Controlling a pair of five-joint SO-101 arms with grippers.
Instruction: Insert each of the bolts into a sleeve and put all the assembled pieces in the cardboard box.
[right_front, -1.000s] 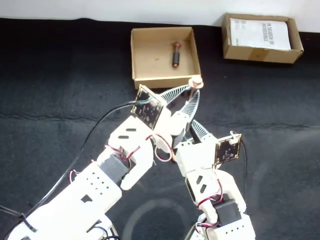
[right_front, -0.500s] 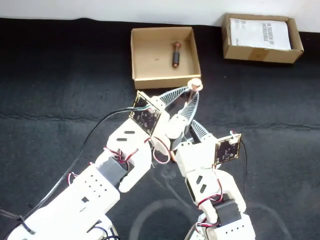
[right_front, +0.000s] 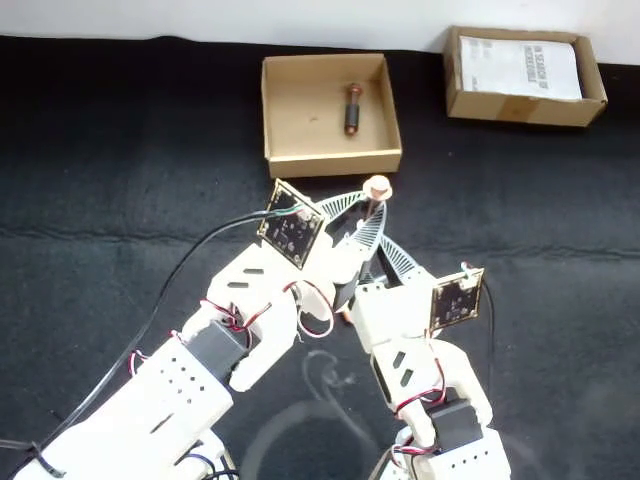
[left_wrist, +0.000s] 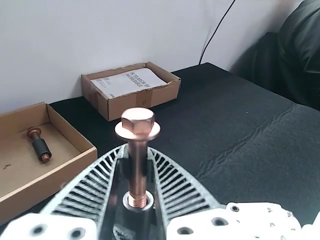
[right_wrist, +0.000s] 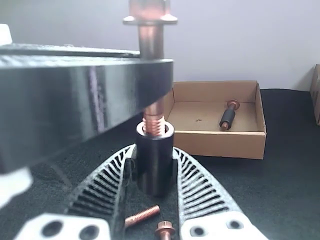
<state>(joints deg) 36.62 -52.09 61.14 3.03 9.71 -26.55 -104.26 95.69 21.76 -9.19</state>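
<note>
Black cloth-covered bench (right_front: 120, 150), plain white wall (left_wrist: 75, 30) behind. The cloth looks soft and slightly wrinkled, so small parts should stay where they land and not roll.

The left end effector (left_wrist: 136, 152) is closed narrow on the bolt (left_wrist: 137, 125), gripping mid-shank. The bolt stands upright with its head above the fingertips. The right end effector (right_wrist: 154, 150) sits directly beneath it, clamped around the sleeve (right_wrist: 155, 167). The sleeve is upright with its bore facing up. The bolt's threaded tip sits in the mouth of the bore, just entered and not seated.

Handling, as a judgement:
- **Bolt:** copper-coloured metal, rigid, probably dense for its size. The smooth shank is likely to slip, so hold it on the shank below the flange.
- **Sleeve:** black, stiff, smooth-walled. Hold it around the middle and leave the top opening free.
- **Fingers:** the ribbed fingers look compliant and should wrap both parts, but any tilt could jam the threads at the rim.

The cardboard box (right_front: 335, 161) is just past the left end effector's tips, near but not touching. One assembled piece (right_front: 353, 108) lies inside it. A spare bolt (right_wrist: 142, 216) lies on the bench under the right end effector. A second box (right_front: 520, 110) holding a paper sheet (right_front: 520, 65) sits well apart, beyond the right end effector and by the wall.
</note>
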